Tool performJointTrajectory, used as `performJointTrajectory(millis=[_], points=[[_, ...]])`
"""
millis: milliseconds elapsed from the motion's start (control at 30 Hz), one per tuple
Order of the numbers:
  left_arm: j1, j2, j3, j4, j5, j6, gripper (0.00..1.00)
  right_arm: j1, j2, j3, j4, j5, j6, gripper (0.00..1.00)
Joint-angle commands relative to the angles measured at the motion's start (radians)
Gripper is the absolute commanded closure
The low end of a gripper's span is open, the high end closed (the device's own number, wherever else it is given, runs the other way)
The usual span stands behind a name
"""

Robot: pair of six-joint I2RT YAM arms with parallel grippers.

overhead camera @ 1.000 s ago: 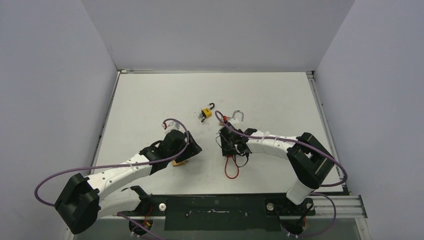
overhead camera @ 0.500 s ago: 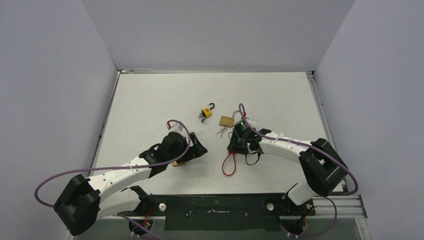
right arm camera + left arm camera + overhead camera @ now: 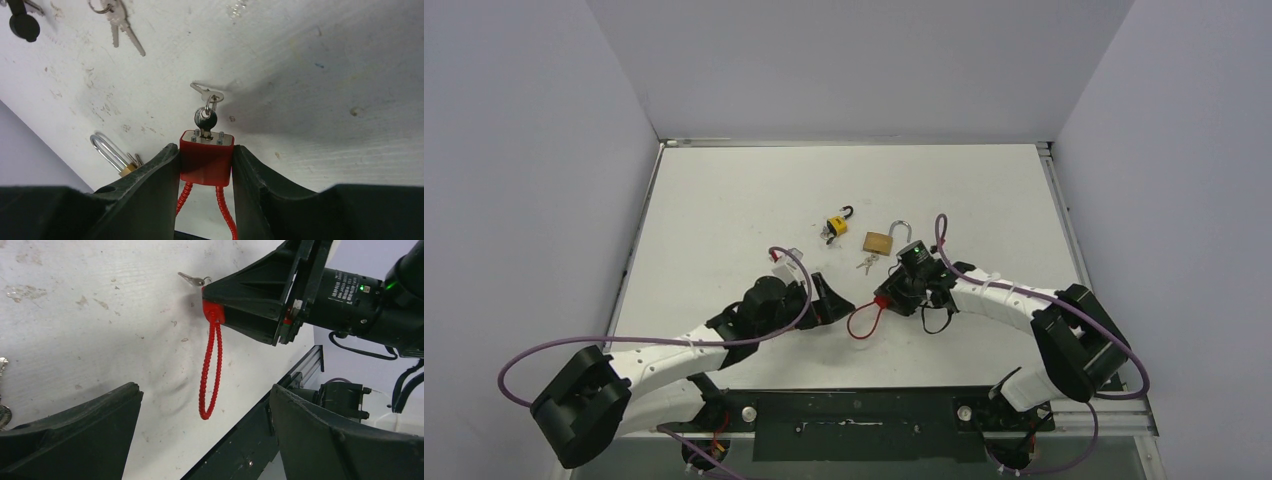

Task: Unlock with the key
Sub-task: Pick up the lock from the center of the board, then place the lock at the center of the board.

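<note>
A red padlock with a red cable loop is clamped by its body between the fingers of my right gripper. A silver key sits in its keyhole, and a second key on the ring lies on the table. In the top view the right gripper holds the lock low over the table's centre front, the cable trailing left. My left gripper stands open just left of the loop, its wide jaws facing the cable's free end with nothing between them.
A brass padlock with an open silver shackle lies behind the right gripper, loose keys beside it. A yellow padlock with a black shackle is farther back left. The black front rail runs close below both grippers.
My right gripper closed on the red lock and turned as it rose a little, uncovering the brass padlock; the cable loop swung left. My left gripper opened wide and moved right toward the loop.
</note>
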State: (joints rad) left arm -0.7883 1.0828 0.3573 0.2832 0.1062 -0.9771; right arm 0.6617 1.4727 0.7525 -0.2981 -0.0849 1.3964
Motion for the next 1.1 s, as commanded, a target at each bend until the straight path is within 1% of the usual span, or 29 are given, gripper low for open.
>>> performJointTrajectory(millis=[0, 200, 267, 400, 467, 633, 700, 833, 967, 1000, 1067], points=[[-0.034, 0.001, -0.029, 0.143, -0.051, -0.038, 0.03, 0.003, -0.031, -0.013, 0.024, -0.029, 0.232, 0.84], [-0.088, 0.083, -0.071, 0.283, -0.066, -0.101, 0.03, 0.003, -0.014, -0.008, 0.022, -0.059, 0.373, 0.86], [-0.122, 0.102, -0.074, 0.323, -0.112, -0.099, 0.03, 0.003, -0.011, -0.013, 0.040, -0.070, 0.417, 0.86], [-0.188, 0.133, -0.048, 0.338, -0.285, -0.064, 0.03, 0.010, 0.001, -0.003, 0.046, -0.090, 0.485, 0.85], [-0.201, 0.158, -0.040, 0.370, -0.346, -0.064, 0.03, 0.014, 0.006, -0.001, 0.054, -0.103, 0.509, 0.85], [-0.206, 0.250, -0.033, 0.489, -0.427, -0.072, 0.03, 0.033, 0.015, 0.019, 0.048, -0.127, 0.533, 0.85], [-0.207, 0.300, -0.028, 0.539, -0.439, -0.085, 0.03, 0.041, 0.015, 0.021, 0.059, -0.133, 0.546, 0.84], [-0.215, 0.373, -0.007, 0.624, -0.427, -0.076, 0.10, 0.051, 0.023, 0.034, 0.056, -0.134, 0.555, 0.84], [-0.230, 0.408, 0.016, 0.608, -0.455, -0.095, 0.16, 0.057, 0.034, 0.046, 0.057, -0.135, 0.562, 0.86], [-0.233, 0.413, 0.020, 0.605, -0.465, -0.098, 0.19, 0.059, 0.036, 0.049, 0.056, -0.136, 0.565, 0.86], [-0.237, 0.423, 0.034, 0.588, -0.479, -0.100, 0.29, 0.061, 0.039, 0.056, 0.055, -0.138, 0.567, 0.86]])
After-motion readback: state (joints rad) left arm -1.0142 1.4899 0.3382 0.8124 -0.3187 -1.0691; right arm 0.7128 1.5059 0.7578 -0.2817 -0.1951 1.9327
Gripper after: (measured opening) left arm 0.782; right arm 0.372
